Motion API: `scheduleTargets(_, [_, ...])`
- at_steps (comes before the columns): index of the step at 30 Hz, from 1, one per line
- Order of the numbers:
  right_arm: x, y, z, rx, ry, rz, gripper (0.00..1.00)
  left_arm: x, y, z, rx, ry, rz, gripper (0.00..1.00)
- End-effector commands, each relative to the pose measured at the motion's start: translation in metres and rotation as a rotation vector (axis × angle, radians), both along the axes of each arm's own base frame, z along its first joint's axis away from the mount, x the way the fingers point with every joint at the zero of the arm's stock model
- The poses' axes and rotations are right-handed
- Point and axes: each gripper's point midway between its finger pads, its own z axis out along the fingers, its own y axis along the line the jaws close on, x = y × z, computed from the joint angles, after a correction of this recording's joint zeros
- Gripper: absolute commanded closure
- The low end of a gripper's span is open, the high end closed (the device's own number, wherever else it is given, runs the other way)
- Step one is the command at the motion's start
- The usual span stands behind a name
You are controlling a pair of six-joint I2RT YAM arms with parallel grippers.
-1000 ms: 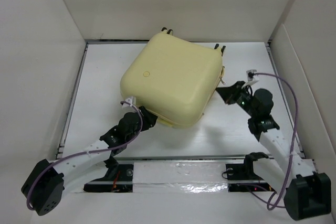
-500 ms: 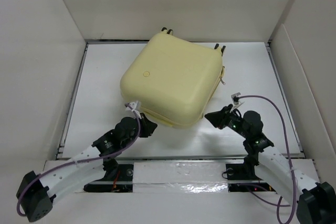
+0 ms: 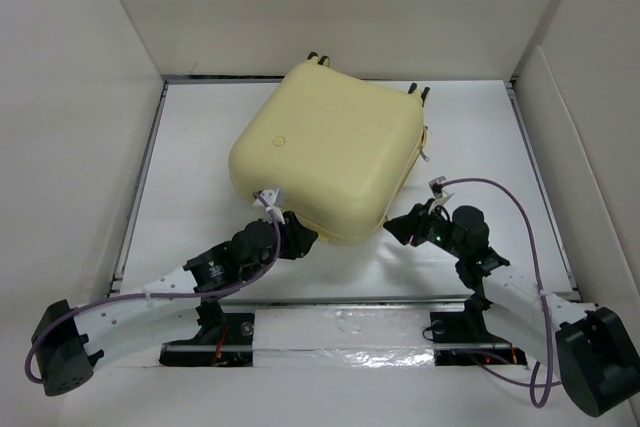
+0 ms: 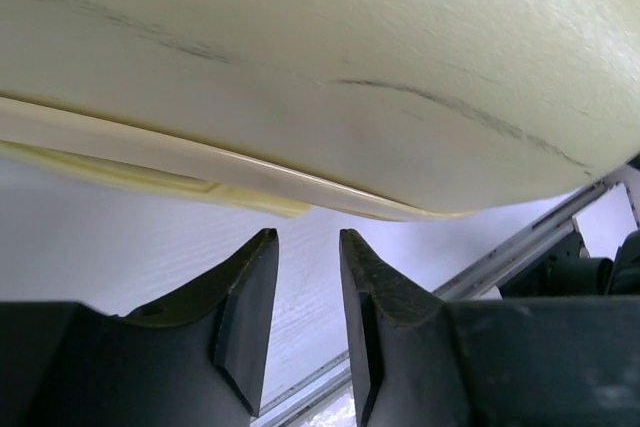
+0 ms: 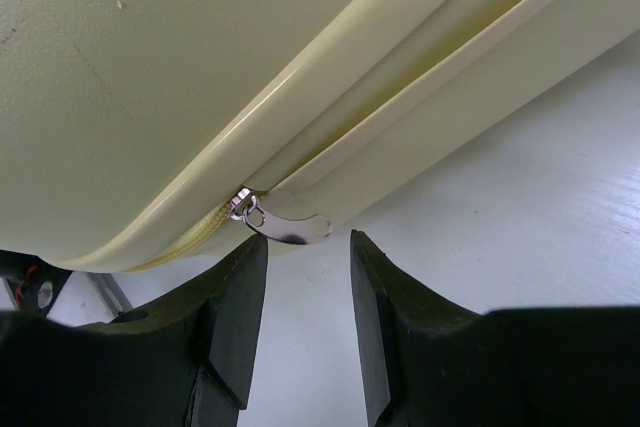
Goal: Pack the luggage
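Observation:
The luggage [image 3: 325, 147] is a pale yellow hard-shell suitcase lying closed on the white table, wheels at its far edge. My left gripper [image 3: 300, 235] is open and empty just below its near corner; the shell [image 4: 320, 57] fills the top of the left wrist view above the fingertips [image 4: 262, 247]. My right gripper [image 3: 397, 226] is open at the near right edge. In the right wrist view a silver zipper pull [image 5: 285, 225] hangs from the seam of the case [image 5: 200, 67] just above my gripper [image 5: 308, 245], not gripped.
White walls enclose the table [image 3: 200, 167] on the left, back and right. A metal rail [image 3: 340, 299] runs along the near edge by the arm bases. A second zipper pull [image 3: 427, 155] hangs on the case's right side.
Both grippers have moved in toward the suitcase's near edge. The right one swung left and down from beside the case to the near right corner. The suitcase has not moved.

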Motion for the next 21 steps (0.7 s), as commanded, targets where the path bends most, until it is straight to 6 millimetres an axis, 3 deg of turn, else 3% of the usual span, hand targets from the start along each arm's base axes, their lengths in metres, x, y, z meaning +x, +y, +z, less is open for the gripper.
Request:
scheduleTargets(1, [0.011, 0.011, 0.034, 0.02, -0.133, 0.047, 0.55, 0.0, 0.001, 0.0, -0.035, 0.005, -0.01, 0.71])
scheduleTargets(9, [0.016, 0.01, 0.042, 0.009, -0.17, 0.028, 0.58, 0.017, -0.003, 0.018, -0.044, -0.048, -0.005, 0.71])
scheduleTargets(14, [0.023, 0.014, 0.05, -0.01, -0.21, 0.043, 0.72, 0.022, -0.014, 0.029, -0.062, -0.073, -0.022, 0.71])
scheduleTargets(21, [0.016, 0.03, 0.049, -0.003, -0.228, 0.143, 0.88, 0.021, -0.027, 0.038, -0.095, -0.083, -0.07, 0.71])
